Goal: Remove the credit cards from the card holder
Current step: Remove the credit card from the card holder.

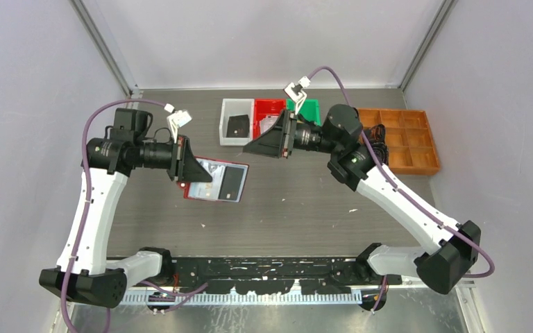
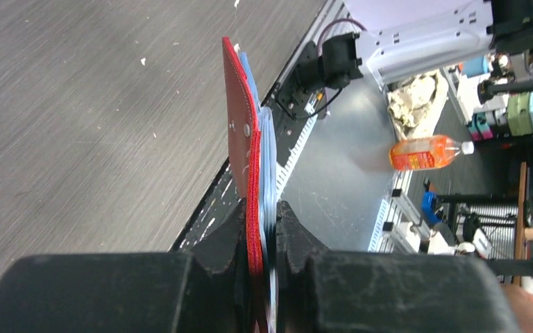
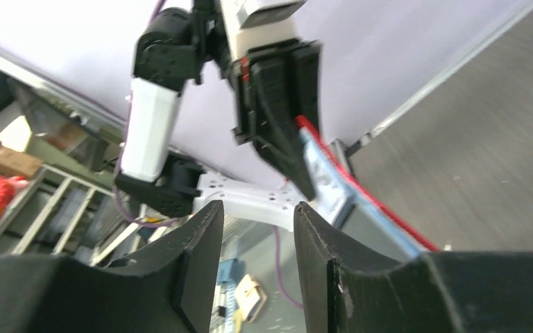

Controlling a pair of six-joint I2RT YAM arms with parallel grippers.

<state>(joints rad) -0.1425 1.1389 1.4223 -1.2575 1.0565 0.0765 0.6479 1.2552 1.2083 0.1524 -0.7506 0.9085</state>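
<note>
Fingers of the left arm [image 2: 225, 236] pinch one edge of the card holder [image 2: 239, 125]. The red cover lies against one finger and the pale blue pages against the other. From the left wrist the holder shows edge-on, raised off the grey tabletop [image 2: 76, 104].

From above, the left fingers [image 1: 196, 170] and the open card holder [image 1: 208, 182] are left of the tabletop's middle. The holder's inner side faces up, and a dark card [image 1: 231, 184] sits in its right-hand page. I cannot tell whether the pale patches beside it are cards or only pocket pages.

The right fingers [image 1: 267, 143] stand moderately apart with nothing between them. They are to the right of the holder and farther back, not touching it, with their tips pointing left. In the right wrist view the right fingers [image 3: 201, 257] frame the left arm's grip on the card holder [image 3: 333, 184].

Along the far edge sit a white bin [image 1: 226, 132] holding a flat black item [image 1: 237, 125], a red bin [image 1: 262, 107], a green bin [image 1: 311, 109] and an orange divided tray [image 1: 406, 142].
</note>
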